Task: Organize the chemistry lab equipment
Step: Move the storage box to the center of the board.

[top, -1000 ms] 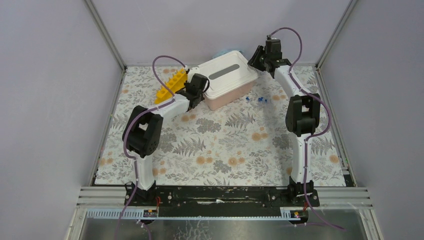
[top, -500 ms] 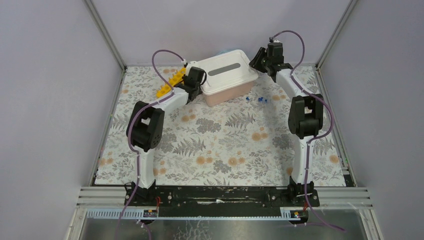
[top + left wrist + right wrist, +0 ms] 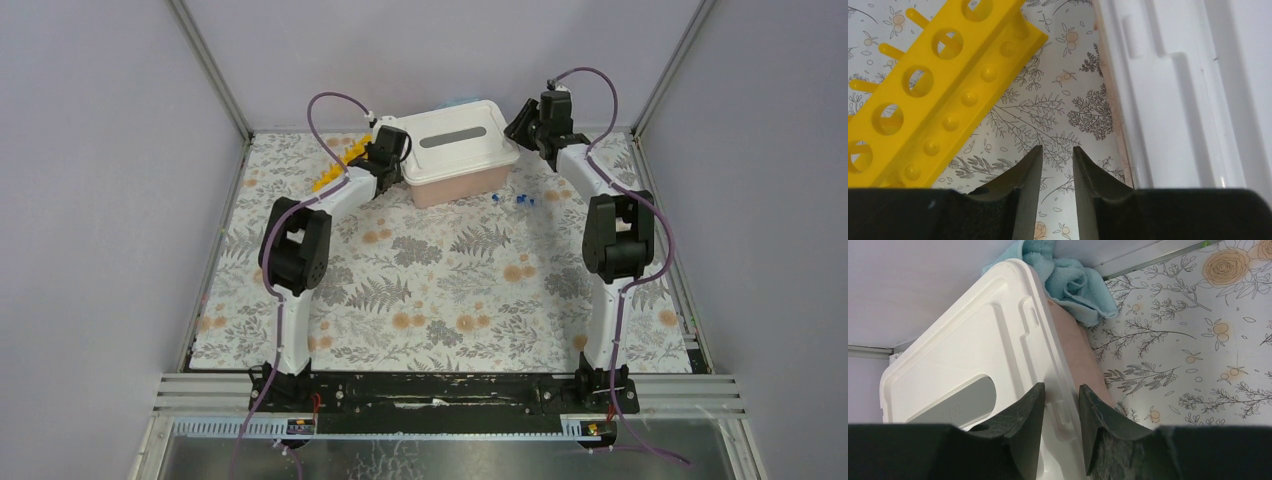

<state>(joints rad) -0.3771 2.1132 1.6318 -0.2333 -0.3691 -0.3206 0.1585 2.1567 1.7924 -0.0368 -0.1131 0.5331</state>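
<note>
pale lilac walls [image 3: 100,150] close in a table covered by one flowered cloth [image 3: 450,290], grey ferns and orange blooms all over it.

count of things: one yellow rack [image 3: 960,82] with round holes, lying on the cloth at the upper left of the overhead view, just left of the box and partly hidden under the left arm [image 3: 295,245]. one box [image 3: 455,188] with pinkish walls sits at the upper centre, wearing one white lid [image 3: 475,160] with a grey recess in its top. one teal towel [image 3: 1073,282] is bunched behind the box against the back wall. a few tiny blue-capped tubes [image 3: 521,201] lie loose on the cloth just below the box's lower right corner; they are too small to count surely, roughly three. two arms, two grippers.

the left arm rises from the bottom left, bends at its elbow and stretches up toward the box's left end. the left gripper [image 3: 1055,150] points down at bare cloth in the gap between rack and box; its jaws stand a little apart with nothing between them, touching neither.

the right arm [image 3: 618,235] climbs the right side of the overhead view and curls left at the top to reach the box's right end. the right gripper [image 3: 1060,387] straddles the lid's raised rim, one finger on the lid's top face and the other outside the edge, clamped on that rim.
</note>
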